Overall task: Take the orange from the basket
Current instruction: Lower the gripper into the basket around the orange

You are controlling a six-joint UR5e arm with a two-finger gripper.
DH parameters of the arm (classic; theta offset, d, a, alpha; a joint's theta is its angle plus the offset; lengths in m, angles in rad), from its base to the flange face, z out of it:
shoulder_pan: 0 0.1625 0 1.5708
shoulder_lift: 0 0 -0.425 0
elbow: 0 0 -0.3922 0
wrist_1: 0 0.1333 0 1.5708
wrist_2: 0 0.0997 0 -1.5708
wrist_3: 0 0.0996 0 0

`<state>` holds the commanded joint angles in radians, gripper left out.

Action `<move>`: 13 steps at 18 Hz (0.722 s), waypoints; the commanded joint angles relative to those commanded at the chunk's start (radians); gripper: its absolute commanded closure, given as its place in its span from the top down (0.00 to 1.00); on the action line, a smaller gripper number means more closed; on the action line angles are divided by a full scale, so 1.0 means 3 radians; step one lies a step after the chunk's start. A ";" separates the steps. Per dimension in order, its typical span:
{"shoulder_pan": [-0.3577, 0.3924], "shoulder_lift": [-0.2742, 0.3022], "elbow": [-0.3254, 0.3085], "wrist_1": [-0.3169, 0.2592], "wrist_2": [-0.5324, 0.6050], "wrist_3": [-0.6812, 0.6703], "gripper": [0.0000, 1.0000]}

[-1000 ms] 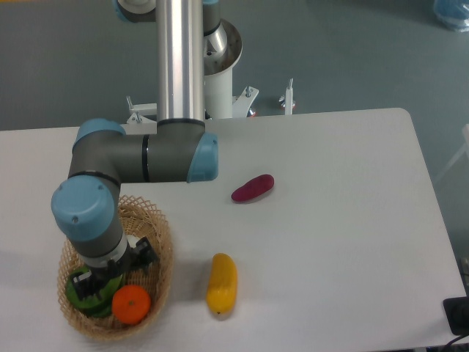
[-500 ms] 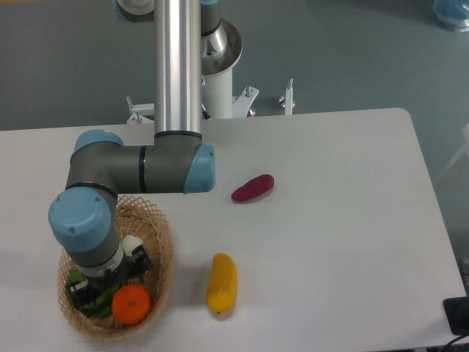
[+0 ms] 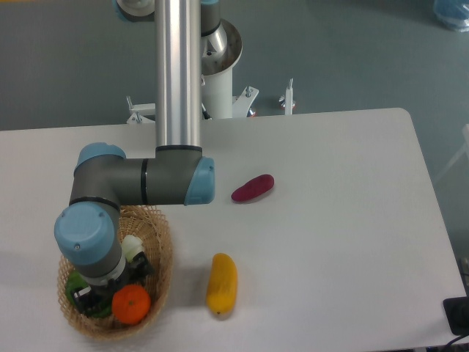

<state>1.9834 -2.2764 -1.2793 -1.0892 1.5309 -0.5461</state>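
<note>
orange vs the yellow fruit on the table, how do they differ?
Shape: the orange is round; the yellow fruit is elongated.
Colour: the orange is bright orange; the yellow fruit is yellow, shading to orange at its ends.
Place: the orange sits inside the basket, in full view beside the gripper; the yellow fruit lies on the bare white table, right of the basket and clear of the arm.
Both are smooth-skinned.

Bright even overhead light, soft shadows, mild blur, no glare

Orange [image 3: 132,304] bright orange; basket [image 3: 160,257] tan woven wicker; mango [image 3: 221,283] yellow-orange; table [image 3: 337,220] white.
</note>
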 joint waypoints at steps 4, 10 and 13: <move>0.0000 -0.0071 0.0005 0.0016 0.0010 0.0031 1.00; 0.0000 -0.0092 0.0031 0.0016 0.0046 0.0051 1.00; 0.0000 -0.0097 0.0046 0.0021 0.0046 0.0051 1.00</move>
<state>1.9834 -2.3056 -1.2656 -1.0830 1.5447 -0.5308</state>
